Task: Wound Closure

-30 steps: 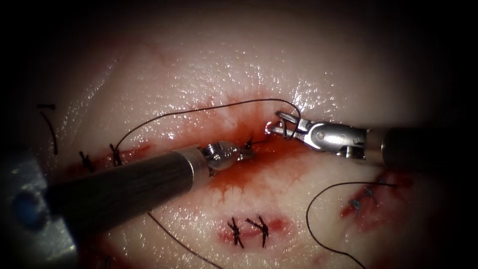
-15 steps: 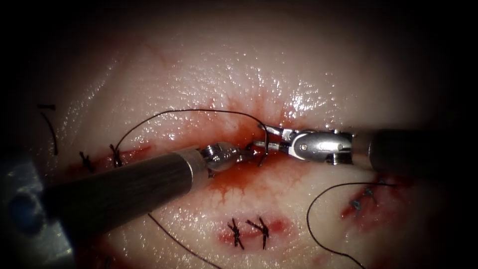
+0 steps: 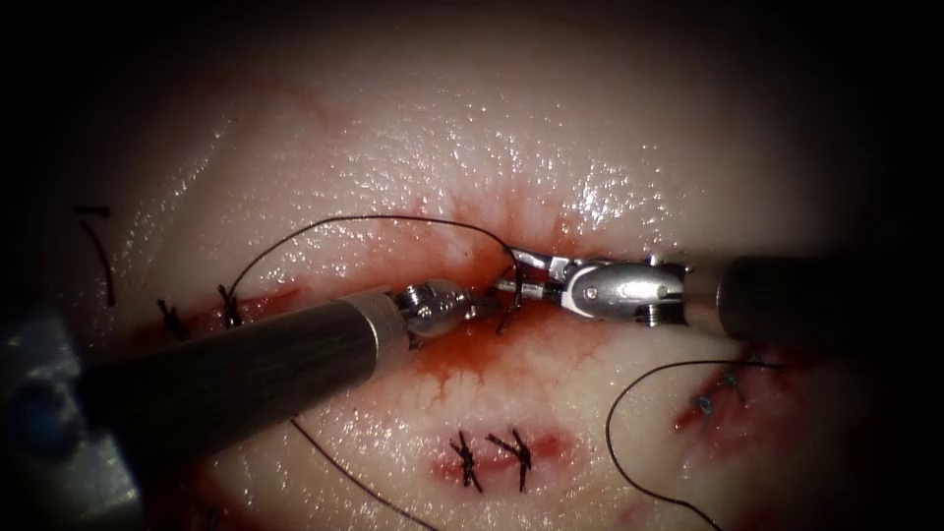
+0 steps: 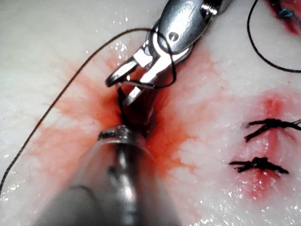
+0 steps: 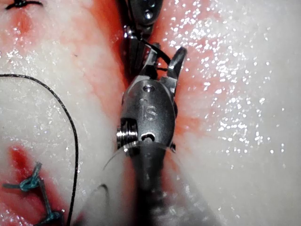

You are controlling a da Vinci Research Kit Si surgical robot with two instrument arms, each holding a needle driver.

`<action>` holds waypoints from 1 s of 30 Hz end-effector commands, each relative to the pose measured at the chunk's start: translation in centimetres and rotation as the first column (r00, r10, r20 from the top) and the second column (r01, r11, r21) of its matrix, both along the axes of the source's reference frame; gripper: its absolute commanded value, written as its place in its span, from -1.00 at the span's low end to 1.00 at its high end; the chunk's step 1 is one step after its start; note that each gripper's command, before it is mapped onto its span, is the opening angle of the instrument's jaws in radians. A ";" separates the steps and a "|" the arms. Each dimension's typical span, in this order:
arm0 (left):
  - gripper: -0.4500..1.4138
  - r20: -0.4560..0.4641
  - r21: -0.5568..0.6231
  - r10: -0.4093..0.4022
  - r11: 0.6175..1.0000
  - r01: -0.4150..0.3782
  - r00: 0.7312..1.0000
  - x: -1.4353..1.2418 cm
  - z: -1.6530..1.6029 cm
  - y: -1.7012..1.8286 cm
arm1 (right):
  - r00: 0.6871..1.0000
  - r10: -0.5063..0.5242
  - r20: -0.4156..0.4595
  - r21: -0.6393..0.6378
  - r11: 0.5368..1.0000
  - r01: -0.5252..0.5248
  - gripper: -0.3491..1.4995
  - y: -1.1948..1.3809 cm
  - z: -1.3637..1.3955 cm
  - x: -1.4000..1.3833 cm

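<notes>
Bench practice, wound closure: the left tool (image 3: 482,307) reached in from the lower left, its tip sunk in the red fluid (image 3: 472,359) pooled over the cut (image 3: 492,258) in the tissue (image 3: 413,128). Its fingers (image 5: 136,52) lay drawn together, apparently on a dark strand of the thread (image 3: 374,218) right at the cut. The right tool (image 3: 519,273) met it tip to tip from the right, its 2 fingers (image 4: 120,75) parted and gripping nothing, with a turn of thread wrapped around them (clearest in the left wrist view). From there the thread arched over the tissue above the left tool's shaft to a stitch (image 3: 228,305) at the far left. 2 dark finished stitches (image 3: 492,454) sat in front of the cut, a blue knot (image 3: 713,388) to the right beneath the right tool, and a slack curl of thread (image 3: 615,413) lay between them.
</notes>
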State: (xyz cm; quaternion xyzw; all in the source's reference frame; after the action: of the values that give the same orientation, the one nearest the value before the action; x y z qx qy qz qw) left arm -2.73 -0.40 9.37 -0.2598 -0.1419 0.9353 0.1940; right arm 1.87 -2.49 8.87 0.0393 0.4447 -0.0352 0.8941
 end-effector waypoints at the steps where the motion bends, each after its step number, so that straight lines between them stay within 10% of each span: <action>1: -0.69 0.002 0.000 0.001 1.000 -0.001 1.000 -0.05 0.07 0.00 | 1.000 -0.002 0.011 0.010 1.000 0.002 -1.00 -0.07 0.10 0.04; 30: -0.68 -0.001 0.000 -0.001 1.000 0.001 1.000 -0.06 0.04 0.00 | 0.998 0.058 0.032 0.061 0.996 -0.060 -1.00 -0.04 0.23 -0.17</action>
State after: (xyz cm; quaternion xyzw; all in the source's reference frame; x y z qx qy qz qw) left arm -2.73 -0.40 9.33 -0.2586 -0.1416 0.9353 0.1957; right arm 1.66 -2.42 9.01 0.0484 0.4523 0.0248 0.8902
